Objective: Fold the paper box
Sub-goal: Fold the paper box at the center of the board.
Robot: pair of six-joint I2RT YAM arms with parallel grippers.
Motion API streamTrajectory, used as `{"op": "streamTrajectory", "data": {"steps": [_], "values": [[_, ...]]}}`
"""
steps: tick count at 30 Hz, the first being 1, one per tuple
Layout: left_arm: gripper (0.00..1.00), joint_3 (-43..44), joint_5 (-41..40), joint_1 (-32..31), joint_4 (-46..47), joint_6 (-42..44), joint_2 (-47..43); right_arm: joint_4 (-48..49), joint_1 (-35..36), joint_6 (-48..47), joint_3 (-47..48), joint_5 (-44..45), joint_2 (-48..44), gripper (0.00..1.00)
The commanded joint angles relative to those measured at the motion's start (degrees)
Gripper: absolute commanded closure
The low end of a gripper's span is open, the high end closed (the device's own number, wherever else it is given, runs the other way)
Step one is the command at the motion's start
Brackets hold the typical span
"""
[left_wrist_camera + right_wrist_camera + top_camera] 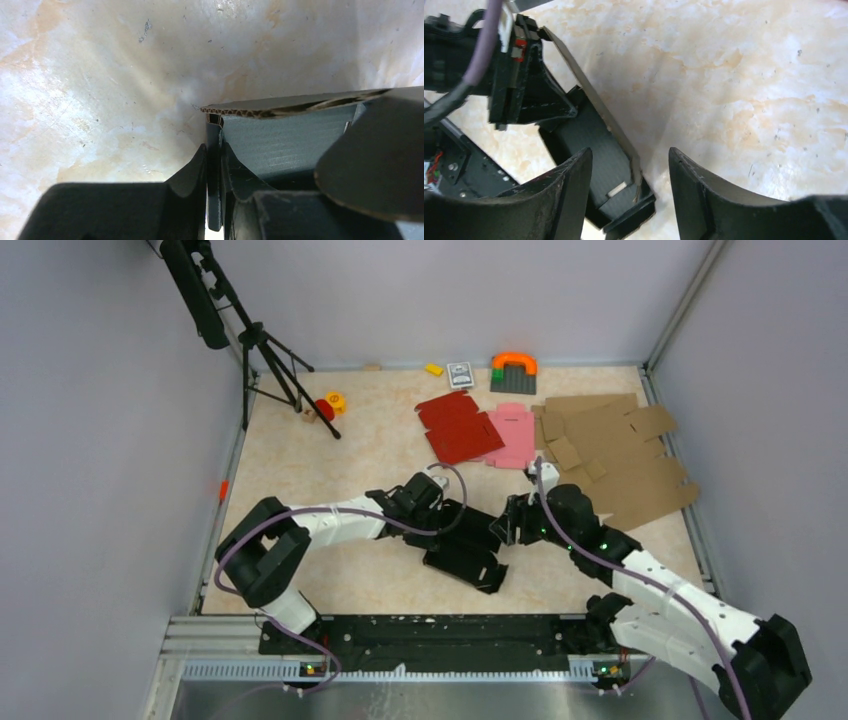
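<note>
**Clerk:** Item, one paper box [468, 552], black. Location?

**Keeper:** Lower middle of the overhead view. It lies on the table [330, 470] between the two pincers, part folded, with the base flat and some walls raised.

**Clerk:** Handling?

**Keeper:** Judged light and thin. It looks stiff along each panel and weak at the creases, and a hard pinch would likely dent it. The matte face should not slip much. Best taken by a flap edge close to a crease, not mid-panel.

**Clerk:** Left pincer [215, 172], condition?

**Keeper:** Closed tight on an upright flap [214, 150] of the box, one finger on each face. In the wrist view the flap stands at bottom centre and the rest of the box spreads to the right.

**Clerk:** Right pincer [629, 160], condition?

**Keeper:** Jaws well apart, nothing held. In its wrist view a long raised panel [589, 95] slants down from the upper left, and its lower end reaches into the gap between the fingers. I cannot tell whether it touches either finger. The box sits mostly left of that gap.
</note>
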Motion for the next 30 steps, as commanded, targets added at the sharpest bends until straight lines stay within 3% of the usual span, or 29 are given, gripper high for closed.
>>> {"op": "streamTrajectory", "data": {"steps": [1,5,9,14,18,24,27,30], "values": [[0.9,-1.5,-2.7,0.1,0.7,0.4,-1.7,-10.4,3.2,4.7,6.3,3.9,-5.1,0.47],[0.9,-2.2,-4.6,0.0,1.3,0.4,-2.0,-8.9,10.2,13.1,7.7,4.3,-4.0,0.6],[0.89,-2.5,-10.5,-1.3,1.1,0.0,-2.9,-3.5,21.7,20.6,7.8,13.4,1.7,0.59],[0.89,-1.7,-16.0,-3.5,-1.2,-0.8,-2.7,6.9,26.2,30.0,3.8,22.3,6.6,0.6],[0.89,0.9,-22.4,-6.6,-5.0,-1.1,-0.6,9.2,26.4,28.1,0.3,28.1,2.2,0.56],[0.88,4.3,-31.3,-9.8,-10.4,-1.7,2.8,-4.2,25.1,21.0,1.2,34.4,-7.3,0.48],[0.88,7.8,-35.6,-11.2,-14.8,-3.1,5.8,-8.1,21.2,19.1,0.0,33.0,-12.5,0.47],[0.88,10.0,-37.2,-12.2,-17.5,-3.8,8.8,-6.6,15.2,15.7,-2.5,25.7,-16.1,0.42]]}}
